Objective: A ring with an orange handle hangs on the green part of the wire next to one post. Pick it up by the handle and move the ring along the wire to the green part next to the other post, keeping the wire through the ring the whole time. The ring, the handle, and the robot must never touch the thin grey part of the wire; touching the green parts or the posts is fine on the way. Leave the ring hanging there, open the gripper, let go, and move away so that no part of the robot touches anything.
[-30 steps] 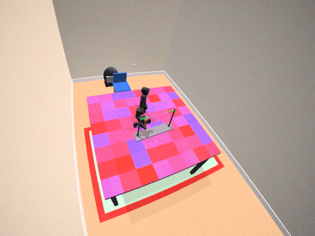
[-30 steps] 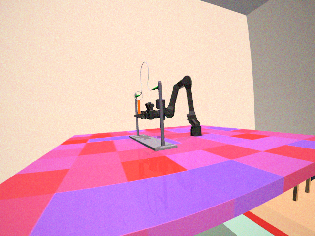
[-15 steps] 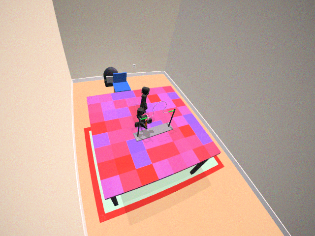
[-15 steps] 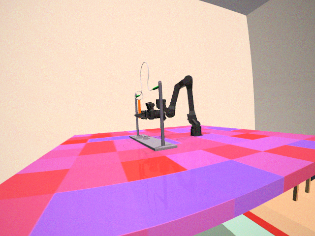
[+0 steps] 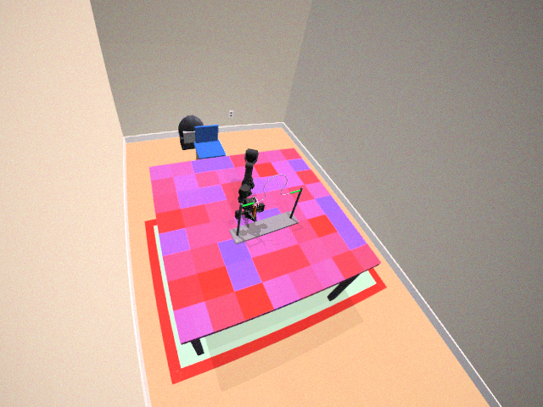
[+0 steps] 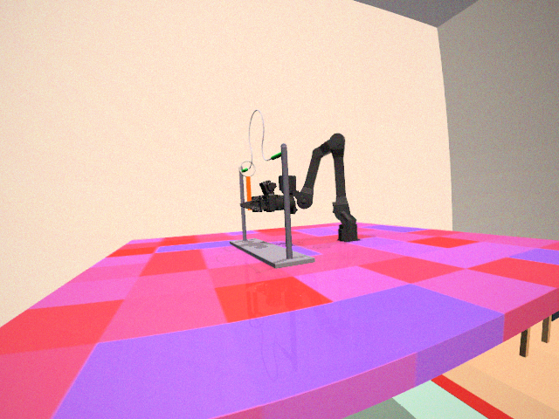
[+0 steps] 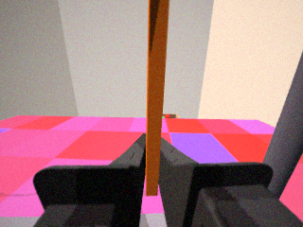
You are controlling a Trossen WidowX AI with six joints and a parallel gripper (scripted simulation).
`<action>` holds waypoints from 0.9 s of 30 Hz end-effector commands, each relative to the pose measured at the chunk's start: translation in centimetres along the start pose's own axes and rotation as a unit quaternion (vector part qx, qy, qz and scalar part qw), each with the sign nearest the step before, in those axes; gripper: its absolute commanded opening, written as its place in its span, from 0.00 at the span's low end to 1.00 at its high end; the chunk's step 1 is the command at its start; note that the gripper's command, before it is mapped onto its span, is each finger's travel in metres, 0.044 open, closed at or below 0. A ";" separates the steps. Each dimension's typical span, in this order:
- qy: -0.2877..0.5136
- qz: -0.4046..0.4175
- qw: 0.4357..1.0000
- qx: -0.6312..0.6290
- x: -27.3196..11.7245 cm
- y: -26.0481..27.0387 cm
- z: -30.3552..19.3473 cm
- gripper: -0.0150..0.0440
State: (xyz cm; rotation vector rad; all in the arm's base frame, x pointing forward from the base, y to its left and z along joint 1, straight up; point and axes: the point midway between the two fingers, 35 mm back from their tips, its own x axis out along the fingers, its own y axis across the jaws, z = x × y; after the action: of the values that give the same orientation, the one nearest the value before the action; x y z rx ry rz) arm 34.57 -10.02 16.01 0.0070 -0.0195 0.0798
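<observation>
The ring [image 6: 254, 171] is around the wire at the inner end of the green part [image 5: 248, 204] [image 6: 244, 169] by the left post [image 5: 238, 223] [image 6: 242, 211] [image 7: 285, 128] in the top view. Any contact is too small to tell. The orange handle [image 5: 254, 213] [image 6: 248, 187] [image 7: 155, 95] hangs down upright. My gripper [image 5: 253, 218] [image 6: 245, 205] [image 7: 150, 137] is shut on the lower handle, below the wire. The thin grey wire [image 6: 256, 110] arches up and dips to the other green part [image 5: 295, 192] [image 6: 276, 155] at the other post [image 5: 294, 204] [image 6: 286, 202].
A grey base plate [image 5: 280, 223] [image 6: 294, 261] carries both posts on the patchwork table [image 5: 280, 263] [image 6: 315, 342]. The near post stands just to the right of the fingers in the wrist view. The arm reaches in from the far side in the top view. A blue chair [image 5: 209, 148] stands beyond the table.
</observation>
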 end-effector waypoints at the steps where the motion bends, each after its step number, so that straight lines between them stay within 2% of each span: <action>1: 0.002 0.000 1.000 0.012 -0.1 0.8 -0.2 0.00; 12: 0.001 0.000 0.998 0.061 -0.1 3.1 -0.1 0.00; 27: 0.000 0.001 0.980 0.200 0.0 8.0 1.2 0.00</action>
State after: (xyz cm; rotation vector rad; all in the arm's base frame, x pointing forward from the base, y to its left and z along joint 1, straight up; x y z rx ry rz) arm 34.18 -3.29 17.04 0.3335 -0.0105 0.0856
